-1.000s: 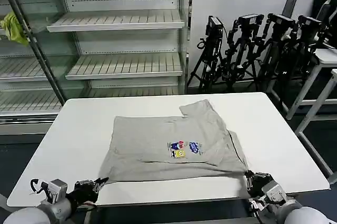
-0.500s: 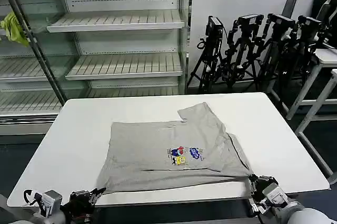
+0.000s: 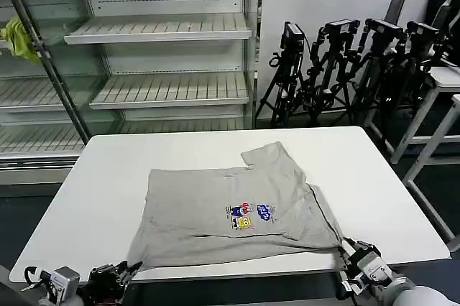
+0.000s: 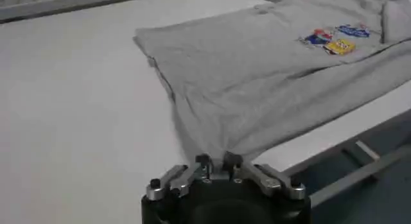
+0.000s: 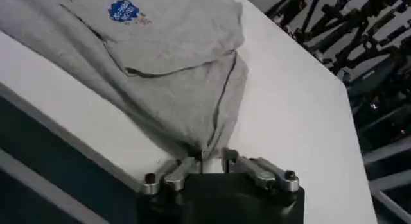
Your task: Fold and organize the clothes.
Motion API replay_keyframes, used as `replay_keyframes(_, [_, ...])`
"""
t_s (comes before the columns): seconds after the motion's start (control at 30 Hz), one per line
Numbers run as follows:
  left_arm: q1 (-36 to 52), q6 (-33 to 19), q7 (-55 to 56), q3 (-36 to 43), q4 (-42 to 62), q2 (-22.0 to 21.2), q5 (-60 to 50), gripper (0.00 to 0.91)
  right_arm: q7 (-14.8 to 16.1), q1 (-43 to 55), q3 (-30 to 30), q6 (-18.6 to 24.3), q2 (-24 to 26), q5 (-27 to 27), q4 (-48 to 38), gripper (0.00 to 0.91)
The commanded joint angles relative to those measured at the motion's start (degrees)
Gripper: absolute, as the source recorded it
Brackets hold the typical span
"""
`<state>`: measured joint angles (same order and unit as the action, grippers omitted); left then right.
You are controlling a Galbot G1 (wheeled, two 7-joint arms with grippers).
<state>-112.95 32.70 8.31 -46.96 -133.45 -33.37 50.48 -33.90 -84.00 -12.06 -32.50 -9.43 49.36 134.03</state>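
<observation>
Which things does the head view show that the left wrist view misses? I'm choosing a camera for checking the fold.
Head view alone: the tripods, the yellow-green cloth and the right end effector on the shirt's near right corner. Left wrist view alone: the left end effector pinching the near left corner. Both: part of the shelves, the grey shirt, its cartoon print and the white table.

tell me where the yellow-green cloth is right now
In the head view the yellow-green cloth hangs at the far left on the metal shelving rack, well behind the white table and the light grey shirt.
</observation>
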Motion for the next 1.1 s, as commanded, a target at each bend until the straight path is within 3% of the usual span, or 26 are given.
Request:
replay_keyframes(0.03, [-1.6,-0.05,0.02,-1.3,-0.67,-0.47,-0.53,0.907,-0.07,0.0,0.03,-0.62,0.14,0.1,0.28,0.907])
replay_keyframes(0.47, [-3.43,0.27,-0.07,-6.72,-2.52,-1.16,-0.29,0.907,0.28,-0.02,-0.71,-0.64,0.32,-0.57,1.39,0.907])
replay_keyframes(1.1, [-1.15,0.3,0.34,-6.8,-1.56,-0.72,-0.5,0.907,1.0,0.81,-1.67,-0.62,3.23,-0.82,0.73,0.907])
